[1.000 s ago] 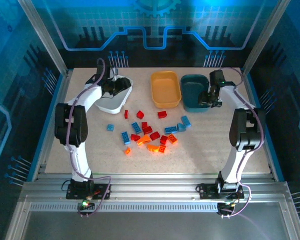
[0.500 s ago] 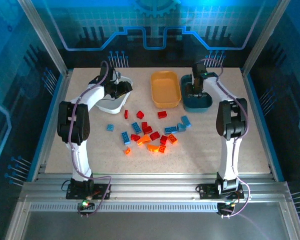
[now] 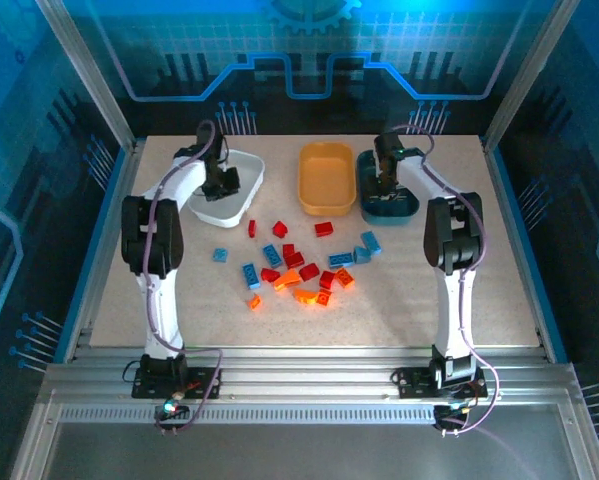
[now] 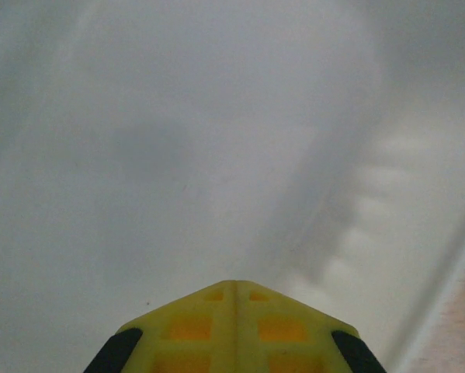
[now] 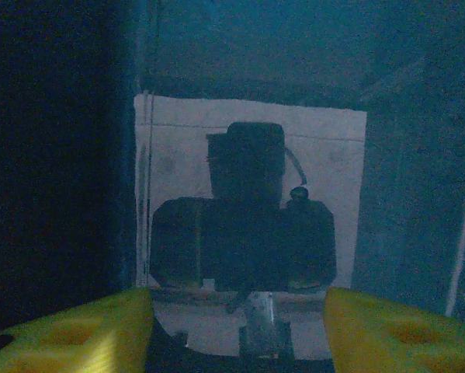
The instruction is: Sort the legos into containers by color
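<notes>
Likely between picks: left gripper (image 4: 236, 286) together over white tray (image 3: 241, 203), right gripper (image 5: 237, 311) apart over teal tray (image 3: 407, 210); next, fetch loose legos (image 3: 294, 262)

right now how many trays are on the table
3: the white tray on the left, the orange-yellow tray in the middle, the dark teal tray on the right. None looks hidden.

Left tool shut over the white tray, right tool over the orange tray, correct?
No: the right tool is over the dark teal tray, as the top external view shows. The left tool is shut over the white tray.
</notes>
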Robot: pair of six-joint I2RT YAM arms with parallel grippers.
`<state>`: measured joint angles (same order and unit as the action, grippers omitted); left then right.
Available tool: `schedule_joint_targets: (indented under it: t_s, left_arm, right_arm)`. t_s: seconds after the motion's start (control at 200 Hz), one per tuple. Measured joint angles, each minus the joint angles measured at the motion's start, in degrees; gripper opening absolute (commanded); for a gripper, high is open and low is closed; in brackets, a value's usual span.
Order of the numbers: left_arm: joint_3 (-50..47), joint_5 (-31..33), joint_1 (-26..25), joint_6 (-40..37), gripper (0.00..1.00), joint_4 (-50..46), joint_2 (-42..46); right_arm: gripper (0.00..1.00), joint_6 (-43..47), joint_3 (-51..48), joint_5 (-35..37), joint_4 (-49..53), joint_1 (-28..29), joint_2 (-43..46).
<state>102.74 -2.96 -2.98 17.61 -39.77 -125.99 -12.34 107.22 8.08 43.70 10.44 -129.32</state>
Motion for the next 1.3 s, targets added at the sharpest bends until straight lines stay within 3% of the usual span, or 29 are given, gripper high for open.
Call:
schedule_joint_targets:
  t_s: [0.325, 0.555, 0.75, 0.985, 1.301]
  left_arm:
    - [4.02, -5.33, -0.7, 0.02, 0.0, -3.43, -6.03]
    - [13.7, -11.52, -2.95, 3.13, 0.0, -1.4, -12.22]
    - [14.91, -14.67, -4.42, 8.0, 0.03, 2.56, -14.38]
    - [17.57, -15.96, -4.87, 12.11, 0.14, 6.08, -16.79]
    - [15.26, -16.22, -4.9, 10.51, 0.18, 9.03, -16.17]
  right_arm:
    - [0.58, -1.09, 3.87, -8.44, -0.35, 0.0, -5.4]
    - [0.59, -4.42, 10.19, -11.76, -0.7, 0.13, -8.44]
    - [0.59, -5.86, 13.68, -12.0, -0.15, 0.83, -10.82]
    - [0.6, -5.81, 16.02, -10.88, 1.25, 3.82, -12.02]
    - [0.64, -4.22, 17.4, -7.15, 3.72, 4.17, -12.07]
